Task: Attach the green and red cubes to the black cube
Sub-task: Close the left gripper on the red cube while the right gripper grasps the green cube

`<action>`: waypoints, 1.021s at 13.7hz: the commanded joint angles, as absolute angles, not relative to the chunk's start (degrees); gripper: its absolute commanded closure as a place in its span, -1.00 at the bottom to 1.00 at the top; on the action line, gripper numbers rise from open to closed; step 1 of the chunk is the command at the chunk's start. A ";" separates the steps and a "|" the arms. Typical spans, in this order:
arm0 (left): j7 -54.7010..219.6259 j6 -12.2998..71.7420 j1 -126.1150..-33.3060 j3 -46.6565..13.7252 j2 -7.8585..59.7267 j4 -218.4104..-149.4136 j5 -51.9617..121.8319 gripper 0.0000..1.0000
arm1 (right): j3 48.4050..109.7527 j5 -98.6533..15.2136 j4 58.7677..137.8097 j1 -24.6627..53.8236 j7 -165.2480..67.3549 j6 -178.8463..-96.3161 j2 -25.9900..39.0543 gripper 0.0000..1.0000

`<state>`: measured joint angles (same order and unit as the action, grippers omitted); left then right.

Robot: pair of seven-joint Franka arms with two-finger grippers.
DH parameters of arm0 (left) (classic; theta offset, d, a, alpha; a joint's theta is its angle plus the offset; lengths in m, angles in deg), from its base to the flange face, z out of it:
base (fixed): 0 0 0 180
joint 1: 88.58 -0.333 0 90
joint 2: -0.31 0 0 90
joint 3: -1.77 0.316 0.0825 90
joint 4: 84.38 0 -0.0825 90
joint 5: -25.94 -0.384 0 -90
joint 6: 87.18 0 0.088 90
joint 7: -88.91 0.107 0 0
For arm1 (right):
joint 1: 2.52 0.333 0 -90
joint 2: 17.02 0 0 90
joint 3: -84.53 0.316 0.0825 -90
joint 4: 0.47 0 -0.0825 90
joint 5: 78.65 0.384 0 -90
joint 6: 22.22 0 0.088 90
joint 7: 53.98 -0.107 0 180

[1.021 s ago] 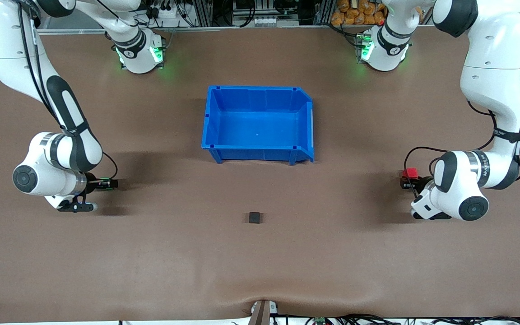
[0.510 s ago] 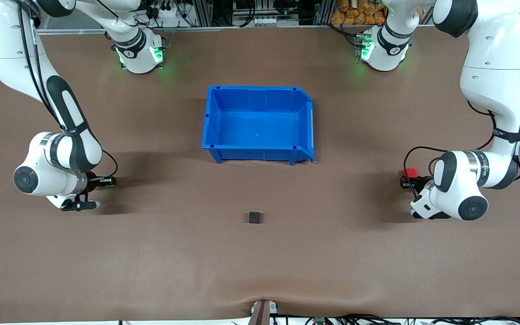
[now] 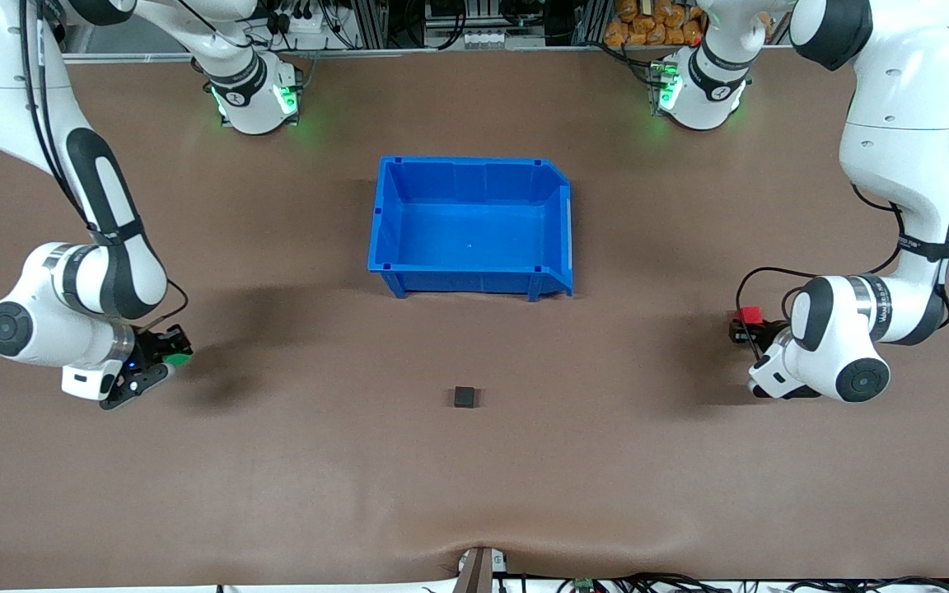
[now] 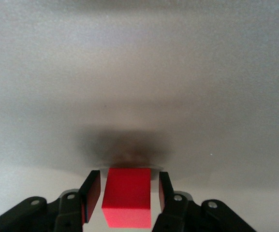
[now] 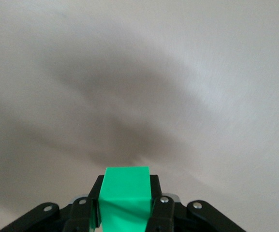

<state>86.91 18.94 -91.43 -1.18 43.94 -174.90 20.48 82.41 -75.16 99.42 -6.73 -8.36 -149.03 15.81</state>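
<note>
Over at the right arm's end of the table, the right gripper is swinging away from where it was a second ago, shifting toward the table's edge and nearer the front camera, and its fingers are now pinching tight on the green cube, which is riding clear of the table. At the left arm's end, the left gripper is hardly budging; its fingers are standing on either side of the red cube with slivers of daylight showing, so it is closing in rather than gripping, and the cube is sitting low at the table surface. Between the two, the black cube is lying alone on the brown cover, nearer the front camera than the blue bin and well apart from both grippers. These cubes are looking small, rigid and light, with smooth flat faces; I am guessing they are slick enough to twist if pinched off-centre, so taking each squarely across two opposite faces is looking best, leaving one face free to meet the black cube. Nothing is standing in the way along either path to it; the bin is sitting farther from the front camera and out of the line. The loose black cube is likely to skid when pushed, so pressing from both ends together is seeming wise.
</note>
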 commanded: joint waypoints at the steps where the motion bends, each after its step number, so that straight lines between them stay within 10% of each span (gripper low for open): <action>1: 87.33 18.82 -91.75 -1.39 43.64 -175.34 21.46 0.30 | 82.86 -76.97 95.61 -6.92 2.15 -147.91 14.97 0.86; 8: 86.63 18.82 -91.57 -1.39 42.86 -174.55 23.65 1.00 | 83.21 -80.59 89.53 -4.89 23.00 -148.17 15.15 0.86; 14: 85.58 16.27 -92.98 -1.39 42.59 -167.44 27.78 1.00 | 83.21 -80.50 87.86 -3.05 24.86 -148.17 15.24 0.86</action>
